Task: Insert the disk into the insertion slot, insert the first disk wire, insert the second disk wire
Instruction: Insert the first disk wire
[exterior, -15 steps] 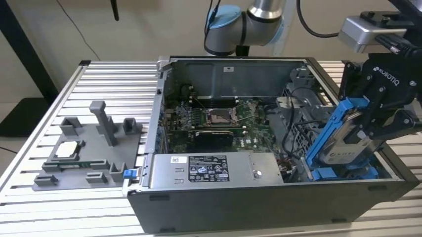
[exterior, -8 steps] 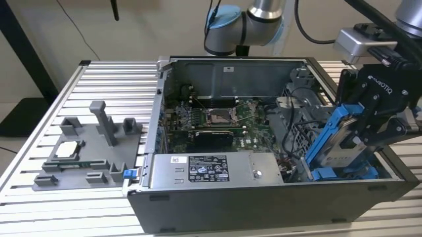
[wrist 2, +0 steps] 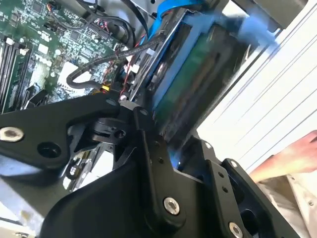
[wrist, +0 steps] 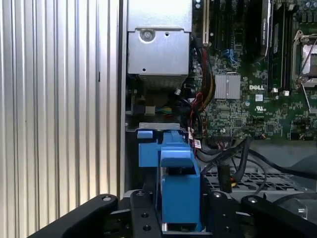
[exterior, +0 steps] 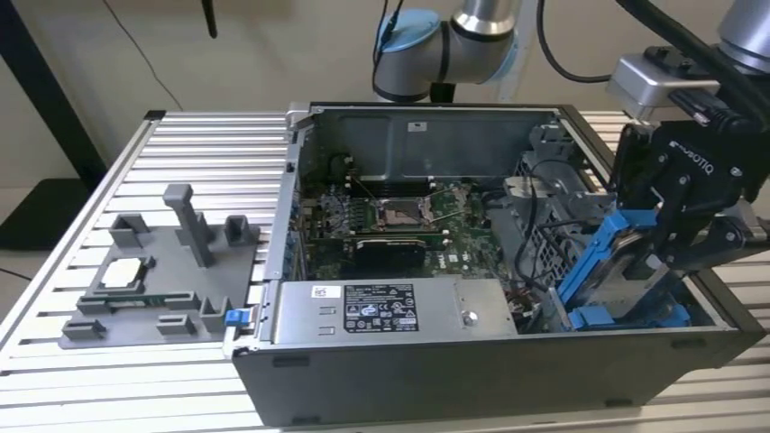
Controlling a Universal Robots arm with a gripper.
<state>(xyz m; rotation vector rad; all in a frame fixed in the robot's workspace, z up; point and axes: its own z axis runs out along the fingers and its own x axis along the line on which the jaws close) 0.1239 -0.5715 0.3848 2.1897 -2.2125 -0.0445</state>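
Note:
My gripper is shut on the disk, a drive in a bright blue carrier. The disk stands tilted at the case's corner on the exterior view's right. Its lower end is down by blue plastic beside the grey drive cage with the insertion slot. In the second wrist view the disk shows its green underside between my black fingers. In the first wrist view the blue carrier sits between the fingers. Black cables hang loose beside the cage.
The open computer case holds a silver power-supply box and a motherboard with a CPU socket. A grey fixture with parts stands on the slatted table at the exterior view's left. A person's hand is near the gripper.

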